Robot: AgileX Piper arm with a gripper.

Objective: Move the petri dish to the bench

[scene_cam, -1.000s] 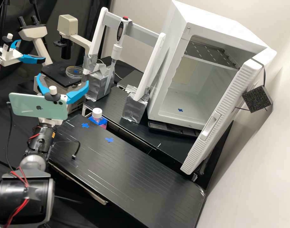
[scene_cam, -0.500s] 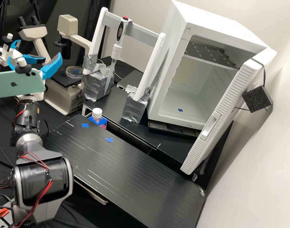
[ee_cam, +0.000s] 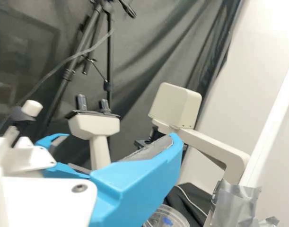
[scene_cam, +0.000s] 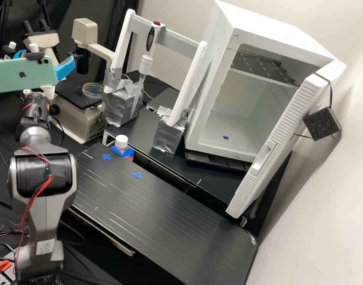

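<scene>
From where I stand: dish (scene_cam: 92, 90) on microscope (scene_cam: 79, 122) stage; gripper (scene_cam: 65, 68) raised, apart from the dish, released, fingers spread; two blue crosses (scene_cam: 106, 157) on bench (scene_cam: 149, 213).

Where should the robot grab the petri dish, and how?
Probably by opposite sides of the round wall of the petri dish, coming from the arm's side. It's low and lies flat on the microscope stage; the silver-wrapped stand foot crowds its right.
</scene>
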